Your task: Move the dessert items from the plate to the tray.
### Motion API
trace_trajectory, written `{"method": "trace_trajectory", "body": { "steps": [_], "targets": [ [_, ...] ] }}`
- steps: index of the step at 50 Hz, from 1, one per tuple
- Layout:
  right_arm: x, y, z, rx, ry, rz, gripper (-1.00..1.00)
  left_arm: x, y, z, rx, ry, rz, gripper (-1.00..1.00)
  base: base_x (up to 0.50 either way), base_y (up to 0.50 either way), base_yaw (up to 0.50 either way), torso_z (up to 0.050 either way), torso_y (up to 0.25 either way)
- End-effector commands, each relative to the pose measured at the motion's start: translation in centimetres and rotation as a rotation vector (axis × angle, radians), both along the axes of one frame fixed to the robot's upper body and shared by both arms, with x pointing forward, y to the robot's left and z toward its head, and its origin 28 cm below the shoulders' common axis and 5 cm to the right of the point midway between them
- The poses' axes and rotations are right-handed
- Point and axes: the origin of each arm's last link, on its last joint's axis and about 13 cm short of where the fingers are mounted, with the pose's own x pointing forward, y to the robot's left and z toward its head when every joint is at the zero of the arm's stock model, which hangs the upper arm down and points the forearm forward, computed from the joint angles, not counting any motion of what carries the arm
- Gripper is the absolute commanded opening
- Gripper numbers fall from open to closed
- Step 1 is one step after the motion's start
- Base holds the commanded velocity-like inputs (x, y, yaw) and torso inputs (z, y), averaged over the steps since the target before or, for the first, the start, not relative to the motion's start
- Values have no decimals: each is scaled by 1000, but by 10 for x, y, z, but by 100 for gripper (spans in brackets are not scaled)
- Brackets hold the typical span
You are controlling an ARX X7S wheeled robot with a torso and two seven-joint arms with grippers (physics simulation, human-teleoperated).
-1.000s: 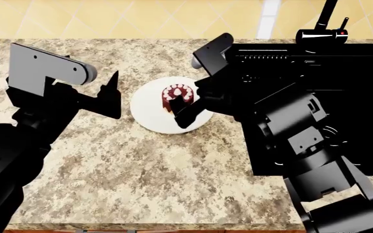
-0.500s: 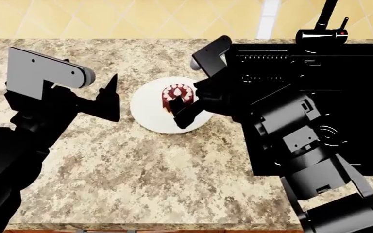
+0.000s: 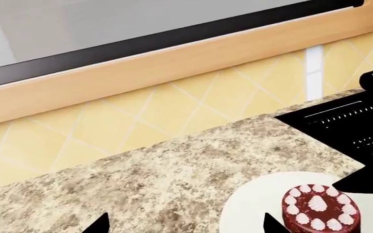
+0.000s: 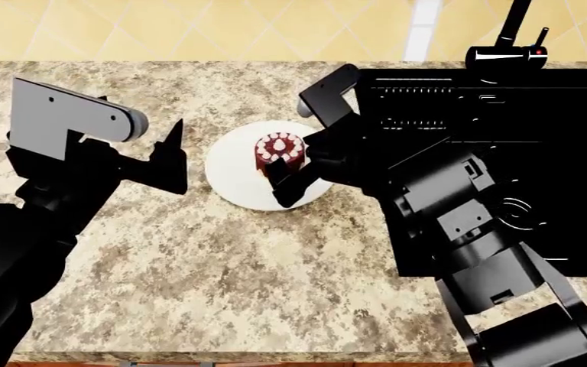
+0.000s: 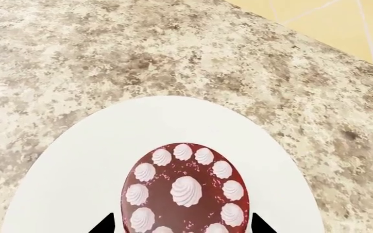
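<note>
Cake sits on the plate, toward its 1 o'clock edge — between the right gripper's parted, empty tips. Left gripper, also open and empty, hangs at the plate's 9 o'clock. Round cake — no long axis.

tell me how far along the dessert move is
Nothing visibly done: no tray shows in any view. One cake sits on the plate; no second cake shows. In hand: the right gripper straddles that cake, jaws open. The left gripper waits beside the plate. Left: grasp, lift, carry.
</note>
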Motion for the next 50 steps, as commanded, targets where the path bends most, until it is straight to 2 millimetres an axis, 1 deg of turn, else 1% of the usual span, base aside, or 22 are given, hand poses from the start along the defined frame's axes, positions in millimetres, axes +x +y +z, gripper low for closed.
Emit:
{"method": "trace_trajectory", "body": {
  "steps": [1, 34, 50],
  "targets": [
    [2, 2, -3, -1, 5, 4, 100, -1, 1, -1, -2, -1, 1, 100, 0, 0, 0, 0, 0],
    [4, 3, -12, -12, 18, 5, 100, -1, 0, -5, 3, 6, -4, 100, 0, 0, 0, 0, 0],
    [9, 3, -15, -12, 19, -2, 100, -2, 1, -6, 4, 12, -6, 100, 0, 0, 0, 0, 0]
  ]
}}
